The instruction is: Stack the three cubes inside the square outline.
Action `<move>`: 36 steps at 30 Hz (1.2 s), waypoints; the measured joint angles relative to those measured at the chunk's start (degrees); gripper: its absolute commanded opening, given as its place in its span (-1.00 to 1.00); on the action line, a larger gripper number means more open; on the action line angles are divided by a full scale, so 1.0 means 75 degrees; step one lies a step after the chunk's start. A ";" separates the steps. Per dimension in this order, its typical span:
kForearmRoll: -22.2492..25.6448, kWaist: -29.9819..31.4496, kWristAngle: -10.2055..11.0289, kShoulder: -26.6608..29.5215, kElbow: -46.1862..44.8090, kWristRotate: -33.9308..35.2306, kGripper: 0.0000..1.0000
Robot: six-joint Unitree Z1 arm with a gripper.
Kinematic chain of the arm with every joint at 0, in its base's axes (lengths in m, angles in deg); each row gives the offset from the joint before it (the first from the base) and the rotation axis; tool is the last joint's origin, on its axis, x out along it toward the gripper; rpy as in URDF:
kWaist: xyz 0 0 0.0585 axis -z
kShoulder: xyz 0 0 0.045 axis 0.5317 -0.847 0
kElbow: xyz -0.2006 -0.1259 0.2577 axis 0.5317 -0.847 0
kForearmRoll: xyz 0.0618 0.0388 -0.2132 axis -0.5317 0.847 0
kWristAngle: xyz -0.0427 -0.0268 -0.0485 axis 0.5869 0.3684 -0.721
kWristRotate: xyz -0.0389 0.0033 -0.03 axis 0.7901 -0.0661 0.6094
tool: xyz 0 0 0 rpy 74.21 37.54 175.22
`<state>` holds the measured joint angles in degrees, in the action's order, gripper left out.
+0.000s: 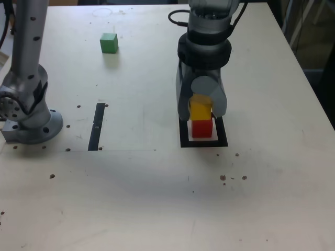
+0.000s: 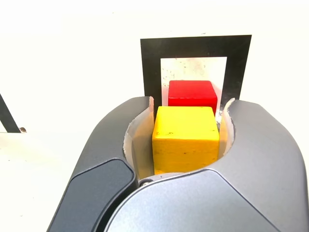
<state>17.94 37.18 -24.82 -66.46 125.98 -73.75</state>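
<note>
Item: pale, speckled flat worktop (image 1: 157, 198) carrying all listed pieces.

Item: thick black square outline with a white centre (image 1: 184, 137), flat on the worktop, towards the exterior view's right.

Item: small matte red cube (image 1: 202, 128), resting on the white centre inside the outline.

Item: small matte yellow cube (image 1: 200, 109), directly over the red cube; whether the two faces touch cannot be told from either view.

Item: grey gripper (image 2: 186, 137) of the arm, pointing downward; its fingers (image 2: 140, 140) are drawn in against opposite sides of the yellow cube and have hold of it.

Item: small matte green cube (image 1: 109, 43), alone on the worktop, well apart from the outline, towards the exterior view's upper left.

Item: narrow straight black strip (image 1: 97, 126), flat, between the outline and the grey round mounting base (image 1: 31, 125).
</note>
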 measured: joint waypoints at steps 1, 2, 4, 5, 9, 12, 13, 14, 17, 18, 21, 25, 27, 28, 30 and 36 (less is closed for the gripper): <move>-0.0007 0.0000 0.0016 0.0000 0.0003 0.0000 -0.43; -0.0018 0.0000 0.0041 -0.0004 0.0006 0.0000 -0.43; -0.0040 -0.0002 0.0089 -0.0029 0.0011 0.0000 -0.43; -0.0045 -0.0011 0.0108 -0.0044 0.0011 0.0000 -0.43; -0.0071 -0.0077 0.0148 -0.0069 0.0013 -0.0020 -0.43; -0.0118 -0.0088 0.0139 -0.0110 0.0013 -0.0030 -0.40; -0.0135 -0.0088 0.0128 -0.0142 0.0013 -0.0033 -0.39; -0.0150 -0.0088 0.0114 -0.0176 0.0013 -0.0037 -0.37; -0.0167 -0.0088 0.0081 -0.0240 0.0009 -0.0054 -0.35; -0.0169 -0.0088 0.0077 -0.0245 0.0009 -0.0062 -0.35; -0.0169 -0.0088 0.0072 -0.0247 0.0010 -0.0090 -0.33; -0.0169 -0.0088 0.0068 -0.0248 0.0021 -0.0117 -0.12; -0.0169 -0.0088 0.0063 -0.0248 0.0031 -0.0127 0.09; -0.0169 -0.0088 0.0057 -0.0248 0.0036 -0.0138 0.21; -0.0169 -0.0088 0.0039 -0.0248 0.0042 -0.0169 0.42; -0.0166 -0.0088 0.0018 -0.0250 0.0043 -0.0255 0.81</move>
<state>16.69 36.52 -24.68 -68.34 126.30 -75.66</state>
